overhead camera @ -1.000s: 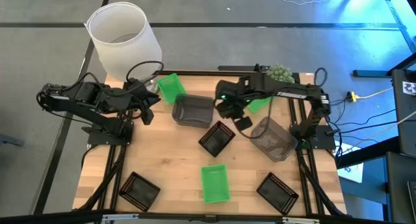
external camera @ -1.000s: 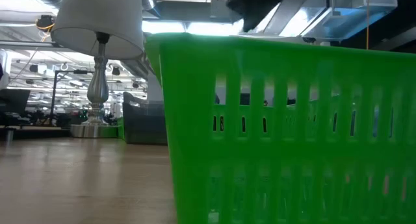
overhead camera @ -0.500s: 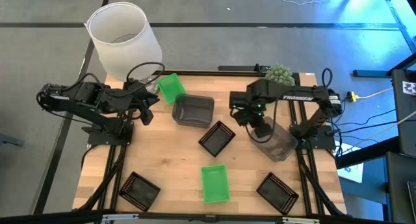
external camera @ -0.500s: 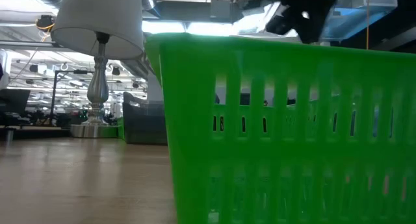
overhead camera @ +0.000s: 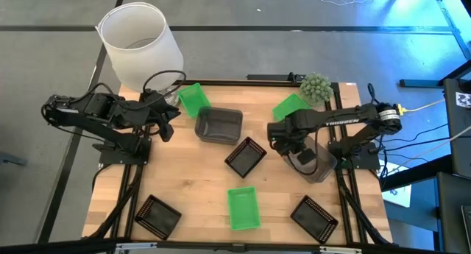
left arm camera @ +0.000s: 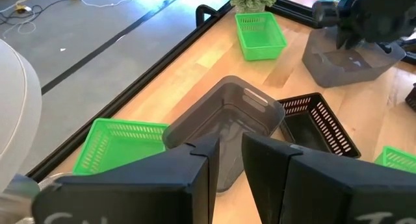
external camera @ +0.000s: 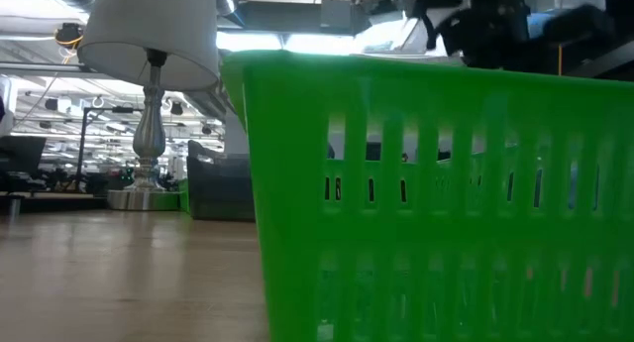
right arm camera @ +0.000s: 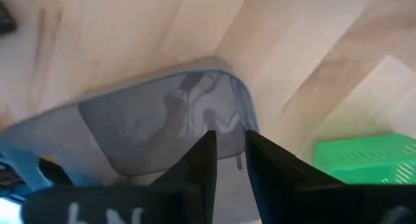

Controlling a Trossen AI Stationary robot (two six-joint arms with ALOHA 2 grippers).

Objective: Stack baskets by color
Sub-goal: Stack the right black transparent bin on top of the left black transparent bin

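The right gripper (overhead camera: 297,152), fingers narrowly parted and empty, hovers over a grey basket (overhead camera: 315,160) beside the plant (overhead camera: 316,85). Next, seemingly: grip its rim. The left gripper (overhead camera: 166,115), equally narrow, waits empty.

Two matte black jointed arms, left arm (overhead camera: 96,114) and right arm (overhead camera: 335,121) (white lettering along it), trail looping black cables.

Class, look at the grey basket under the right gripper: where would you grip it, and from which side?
Grip the grey basket by its thin upper rim, coming down from above. It sits upright with its mouth open to the top, so one finger can probably drop inside and one outside a wall. The right gripper already hangs above it, fingers a narrow gap apart.
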